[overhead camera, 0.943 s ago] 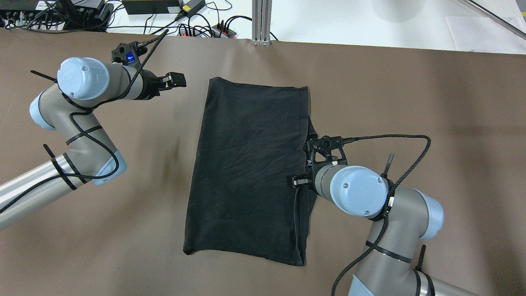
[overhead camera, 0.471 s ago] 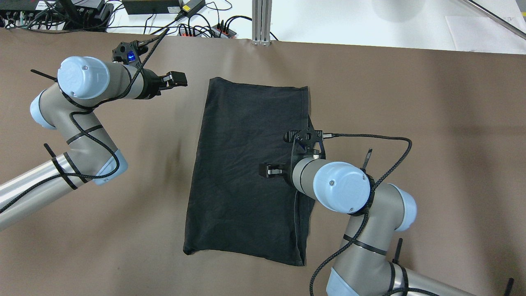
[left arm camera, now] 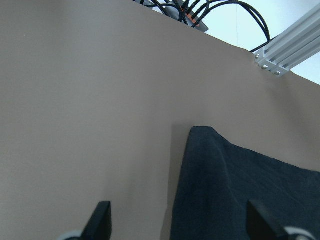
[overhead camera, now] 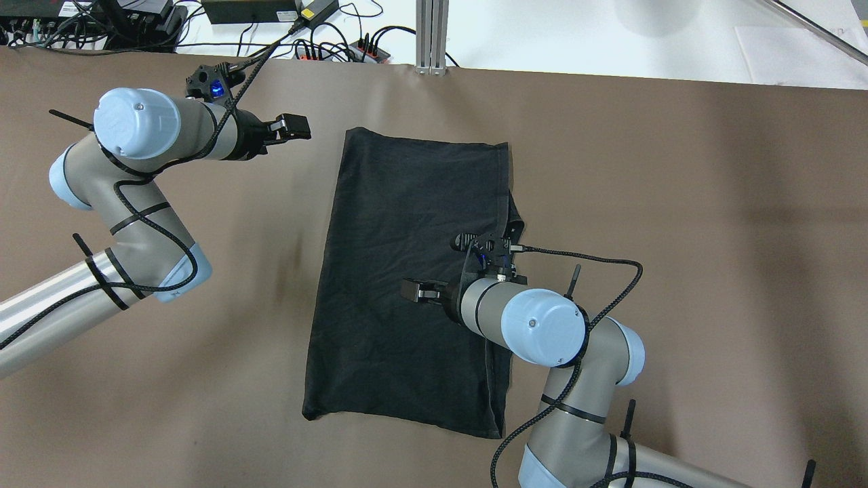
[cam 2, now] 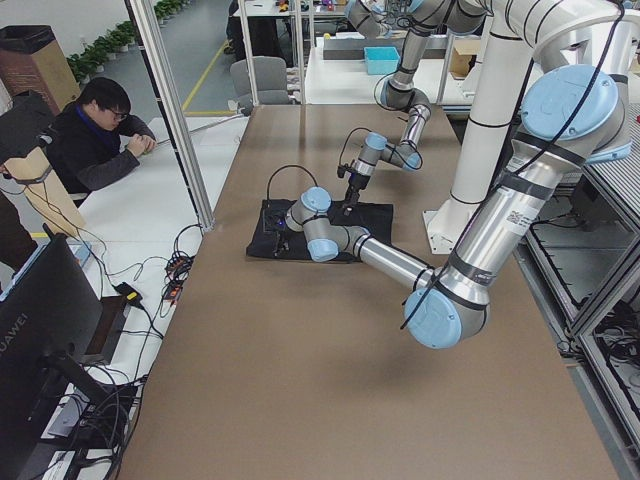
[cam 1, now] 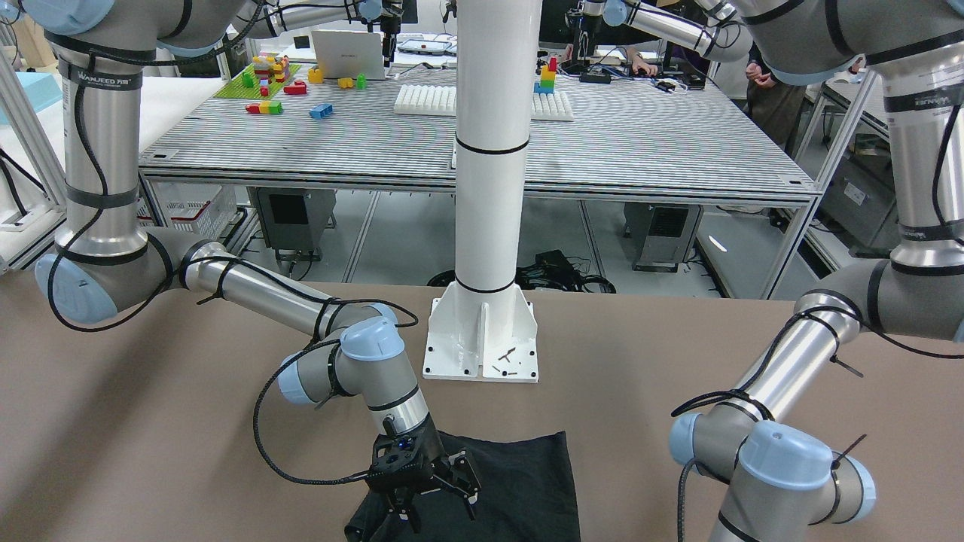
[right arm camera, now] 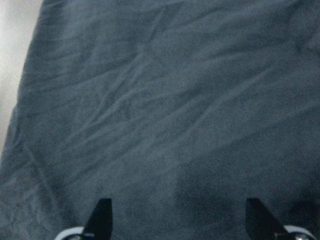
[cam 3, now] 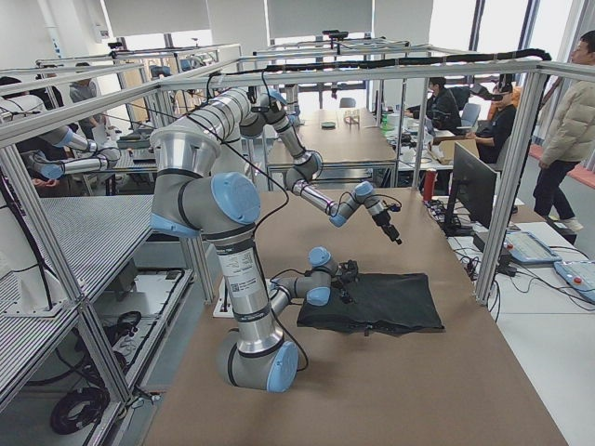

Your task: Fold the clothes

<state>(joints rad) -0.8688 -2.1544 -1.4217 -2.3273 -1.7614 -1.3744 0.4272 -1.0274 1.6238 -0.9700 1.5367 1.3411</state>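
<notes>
one fold in, more to go

black clothes (overhead camera: 407,224) flat on the brown worktop (overhead camera: 678,203), centre of the overhead frame, long side running top to bottom. seemingly doubled once, judging by a second layer peeking out along the right edge. right jaws spread, hovering over the middle of the fabric, pinching nothing. left jaws spread too, off the upper left corner, over bare worktop. further folding probably left, no grasp made yet

Bare brown surface (overhead camera: 678,203) lies open on every side of the black cloth (overhead camera: 400,203). Obstacles: the right gripper (overhead camera: 412,291), over the cloth's middle; the left gripper (overhead camera: 298,126), off one far corner; the white pole (cam 1: 489,188), on the robot's side.
</notes>
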